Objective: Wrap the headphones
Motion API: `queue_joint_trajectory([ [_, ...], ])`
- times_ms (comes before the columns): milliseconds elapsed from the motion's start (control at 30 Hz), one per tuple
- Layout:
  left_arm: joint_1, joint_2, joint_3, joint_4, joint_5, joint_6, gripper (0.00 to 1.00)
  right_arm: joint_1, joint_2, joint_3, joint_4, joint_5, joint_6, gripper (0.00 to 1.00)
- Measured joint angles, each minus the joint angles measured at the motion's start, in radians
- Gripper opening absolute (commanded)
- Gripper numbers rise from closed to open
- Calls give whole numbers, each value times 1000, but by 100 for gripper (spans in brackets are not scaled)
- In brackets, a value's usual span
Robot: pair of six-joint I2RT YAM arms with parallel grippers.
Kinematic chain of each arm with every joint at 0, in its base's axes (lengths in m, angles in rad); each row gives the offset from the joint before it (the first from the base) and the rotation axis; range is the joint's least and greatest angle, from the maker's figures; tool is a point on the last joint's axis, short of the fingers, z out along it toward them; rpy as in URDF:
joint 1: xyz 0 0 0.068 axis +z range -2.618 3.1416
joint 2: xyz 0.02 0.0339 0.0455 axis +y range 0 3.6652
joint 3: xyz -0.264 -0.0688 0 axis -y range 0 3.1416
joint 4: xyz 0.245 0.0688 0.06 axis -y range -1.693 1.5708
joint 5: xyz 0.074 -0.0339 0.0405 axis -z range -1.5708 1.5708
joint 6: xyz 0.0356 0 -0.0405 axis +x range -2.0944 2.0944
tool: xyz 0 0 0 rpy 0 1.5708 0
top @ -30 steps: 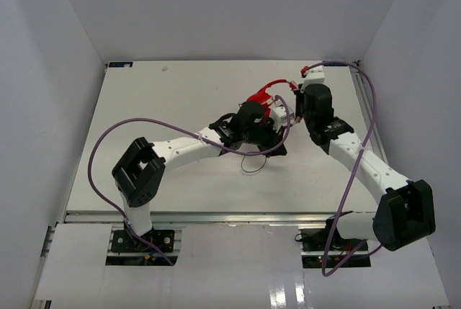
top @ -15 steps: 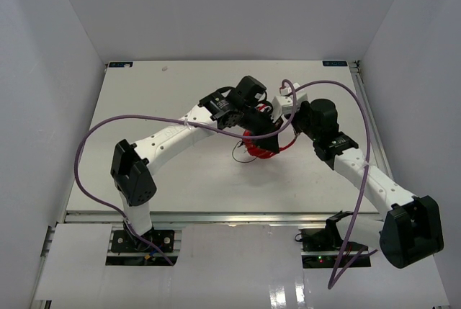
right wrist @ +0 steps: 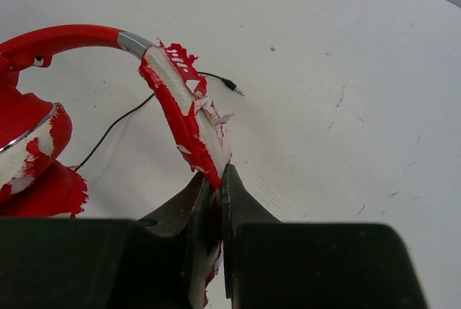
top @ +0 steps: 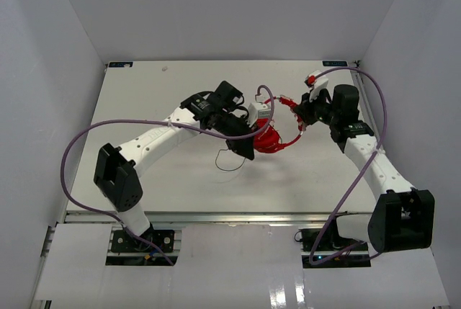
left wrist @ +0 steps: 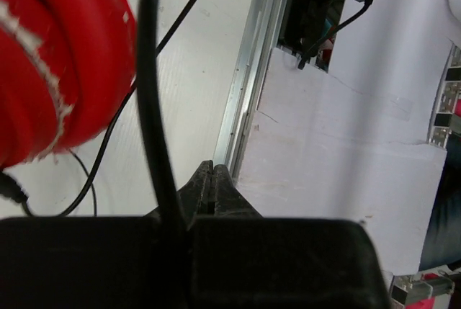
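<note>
The red headphones (top: 270,138) are held well above the white table, right of centre. My right gripper (top: 295,109) is shut on the peeling red-and-white band (right wrist: 180,107); the band's middle sits between its jaws (right wrist: 220,176). One ear cup (right wrist: 29,143) hangs at the left of the right wrist view. My left gripper (top: 245,149) is just left of the ear cups, its jaws (left wrist: 213,172) pressed together. The dark cord (left wrist: 155,107) runs down along its left finger into the jaws. A red ear cup (left wrist: 57,57) is close on its right. A cord loop (top: 225,163) and the plug (right wrist: 232,84) hang above the table.
Thick purple robot cables (top: 94,129) arc over the left arm and the right arm (top: 374,107). The table's metal front rail (left wrist: 245,93) lies beyond the left gripper. White walls enclose the table (top: 144,93) on the left, back and right.
The left gripper has swung from the headphones' right side round to their left, carrying the cord. The right gripper has barely moved, and the cord loop has shifted left.
</note>
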Motion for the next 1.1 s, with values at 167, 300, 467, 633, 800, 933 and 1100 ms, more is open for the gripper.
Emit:
queue_joint_trajectory([
  [167, 50, -104, -37, 54, -53, 28, 1, -51, 1, 10, -42, -199, -18, 8],
  [300, 112, -134, -37, 109, -66, 53, 0, -44, -16, 10, -99, -342, -40, 8],
  [467, 145, -81, -39, 128, -99, 94, 1, -43, -62, 10, -160, -463, -77, 8],
  [633, 143, -66, -149, 208, -99, 105, 15, -57, -74, 13, -165, -536, 7, 8],
  [800, 143, -136, -338, 411, -91, 38, 35, -84, -57, 25, -99, -574, 232, 8],
  [933, 144, -258, -475, 587, -77, -35, 46, -117, -33, 31, 3, -607, 430, 8],
  [1100, 143, -325, -556, 849, -29, -148, 56, -138, -21, 33, 125, -636, 642, 8],
])
